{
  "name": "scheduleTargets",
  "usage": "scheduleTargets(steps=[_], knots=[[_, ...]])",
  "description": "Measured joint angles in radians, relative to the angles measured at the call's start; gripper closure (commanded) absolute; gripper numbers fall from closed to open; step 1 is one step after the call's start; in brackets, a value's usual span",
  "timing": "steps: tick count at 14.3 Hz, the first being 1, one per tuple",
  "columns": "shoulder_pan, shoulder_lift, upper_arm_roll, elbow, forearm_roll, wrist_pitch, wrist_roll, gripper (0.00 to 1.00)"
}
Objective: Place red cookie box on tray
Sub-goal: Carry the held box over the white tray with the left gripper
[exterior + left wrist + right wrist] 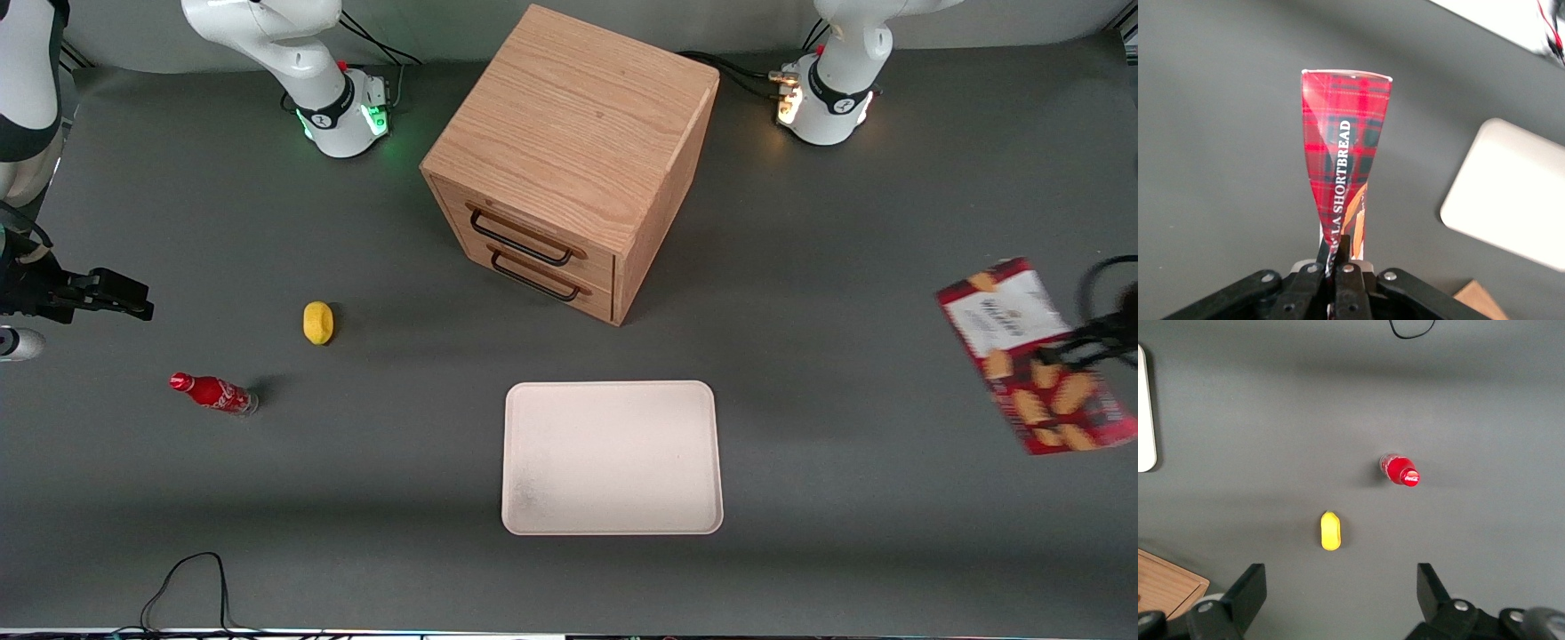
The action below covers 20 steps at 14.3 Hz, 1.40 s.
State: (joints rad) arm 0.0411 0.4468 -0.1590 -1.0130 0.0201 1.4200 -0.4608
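My pincer (1336,257) was clamped tight on the red cookie box (1345,157), its two fingers pinching it about the middle of its length so that half the box stuck straight out from my wrist, long and slim, its free end pointing away from me. In the front view the box (1036,356) hung in the air, clear of the table (845,267), well out toward my end of it, tilted, with its white label panel farther from the front camera and the cookie pictures nearer. My gripper (1053,348) crossed its middle there, dark and blurred.

The tray (612,458) lay flat on the table, well apart from the box, toward the table's middle and a little nearer the front camera than the box. From my wrist I could see two rounded corners of it (1511,193) off to the side of the box, not under it. That was the relation that mattered: I judged the carry had to run sideways toward the middle of the table before any lowering, since nothing of the box was over the tray yet. The box's long axis lay skewed to the tray's edges, but the tray was much wider than the box, so a turn of my wrist seemed optional. The wooden drawer cabinet (569,160) stood farther from the camera than the tray, seemingly clear of that path.
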Motion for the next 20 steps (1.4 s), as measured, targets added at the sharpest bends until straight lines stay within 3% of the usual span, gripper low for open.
scheduleTargets(steps=[5, 12, 20], knots=[[-0.2, 0.022, -0.004, -0.001, 0.012, -0.001, -0.025, 1.0], [-0.355, 0.033, -0.007, -0.001, 0.012, 0.098, -0.025, 1.0], [-0.38, 0.3, 0.005, -0.029, 0.025, 0.45, -0.026, 1.0]])
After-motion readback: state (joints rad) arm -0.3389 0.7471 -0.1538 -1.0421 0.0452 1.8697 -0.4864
